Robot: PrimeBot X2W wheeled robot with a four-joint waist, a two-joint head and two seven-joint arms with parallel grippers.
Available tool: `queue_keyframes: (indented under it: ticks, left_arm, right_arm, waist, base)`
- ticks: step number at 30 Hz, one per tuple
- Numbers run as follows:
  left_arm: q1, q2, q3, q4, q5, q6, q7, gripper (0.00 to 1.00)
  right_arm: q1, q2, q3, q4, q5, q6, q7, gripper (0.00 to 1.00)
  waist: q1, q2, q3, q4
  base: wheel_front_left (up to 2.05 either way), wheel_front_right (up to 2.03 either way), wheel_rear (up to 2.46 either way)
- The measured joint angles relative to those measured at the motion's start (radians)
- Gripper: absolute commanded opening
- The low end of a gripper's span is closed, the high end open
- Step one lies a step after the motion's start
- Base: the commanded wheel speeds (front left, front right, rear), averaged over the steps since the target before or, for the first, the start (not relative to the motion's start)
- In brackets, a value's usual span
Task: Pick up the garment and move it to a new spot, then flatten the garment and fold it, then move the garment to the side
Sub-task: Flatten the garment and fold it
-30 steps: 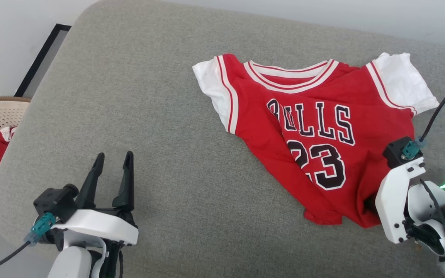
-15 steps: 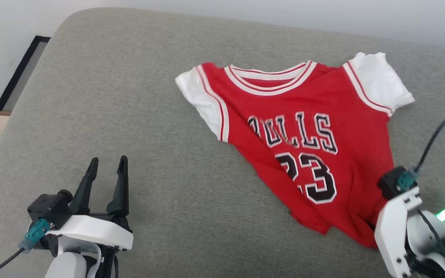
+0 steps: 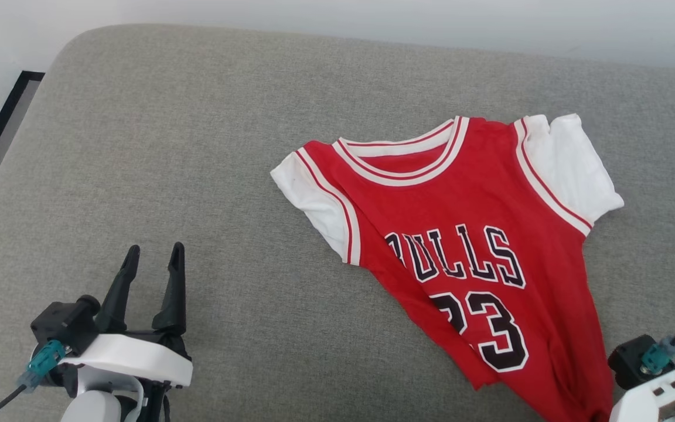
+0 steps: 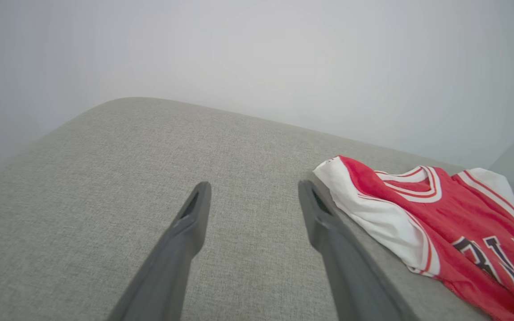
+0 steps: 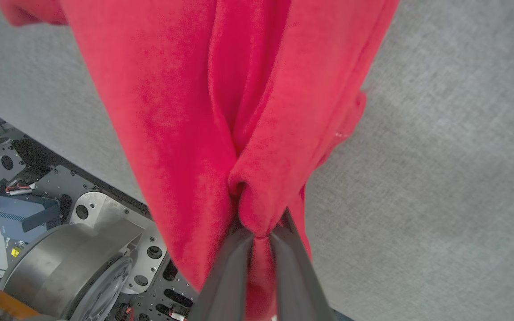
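Right gripper (image 5: 261, 228) is pinched tight on a bunched-up fold of the garment (image 5: 185, 89), down at the hem end. In the right wrist view the red cloth gathers into a pleat right where the two fingers meet. That pinch sits at the near edge of the grey cushion (image 3: 197, 146), close in to the robot, and you can see the robot base (image 5: 74, 249) past the cloth in that same view. The left gripper (image 3: 153, 255) is over on the other side, fingers spread wide with nothing in them, hanging over bare cushion and well apart from the shirt. The thing that matters for the next move, I think: the shirt's long axis runs from the pinched hem away from the robot, leaning a bit toward its left, so hem near and collar far, print side up. From the right arm's grip the whole body of the shirt lies ahead and slightly left, so my guess is that any pull toward a new spot trails the collar end behind it. The hem corner on the left side is loose and curled under a little, and it's the near bit of cloth facing the left arm. Further out comes the number, then the lettering, then the left white sleeve, which points at the open left fingers in the left wrist view. Farthest out are the striped collar and the right sleeve, near the back of the cushion.
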Motion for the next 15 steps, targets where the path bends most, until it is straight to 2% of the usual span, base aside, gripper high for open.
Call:
queue_keyframes:
  ticks: [2,3,4,5,10,13,15]
  left_arm:
    - [0.005,0.002,0.003,-0.001,-0.001,0.000,0.000,1.00]
    - [0.008,0.004,0.001,-0.002,-0.004,0.000,0.000,1.00]
    - [0.011,0.010,-0.008,-0.002,-0.006,0.000,0.000,1.00]
    - [0.011,0.021,-0.022,-0.002,-0.006,0.000,0.000,1.00]
    - [-0.044,0.131,-0.155,0.007,-0.030,0.000,0.000,1.00]
    - [-0.108,0.227,-0.299,0.034,-0.142,0.000,0.039,1.00]
    - [-0.171,0.306,-0.401,0.044,-0.228,0.000,0.115,1.00]
  right_arm:
    - [0.018,0.018,-0.019,-0.032,-0.002,0.000,-0.010,0.00]
    - [0.018,0.026,-0.027,-0.045,-0.006,0.000,-0.026,0.39]
    - [0.016,0.038,-0.041,-0.055,-0.014,0.000,-0.047,0.94]
    - [0.012,0.050,-0.053,-0.061,-0.023,0.000,-0.067,1.00]
    - [-0.023,0.099,-0.128,-0.090,-0.057,0.000,-0.146,1.00]
    - [-0.048,0.125,-0.185,-0.126,-0.079,0.000,-0.201,1.00]
    - [-0.092,0.150,-0.234,-0.151,-0.097,0.000,-0.269,1.00]
  waist:
    - [0.0000,0.0000,-0.001,-0.004]
    - [0.0000,0.0000,-0.002,-0.007]
    - [0.0000,0.0000,-0.002,-0.009]
    - [0.0000,0.0000,-0.002,-0.012]
    - [0.0000,0.0000,-0.002,-0.029]
    - [0.0000,0.0000,0.001,-0.045]
    - [0.0000,0.0000,0.006,-0.060]
  base:
    - [0.00,0.00,0.00]
    - [0.00,0.00,0.00]
    - [0.00,0.00,0.00]
    - [0.00,0.00,0.00]
    - [0.00,0.00,0.00]
    - [0.00,0.00,0.00]
    - [0.00,0.00,0.00]
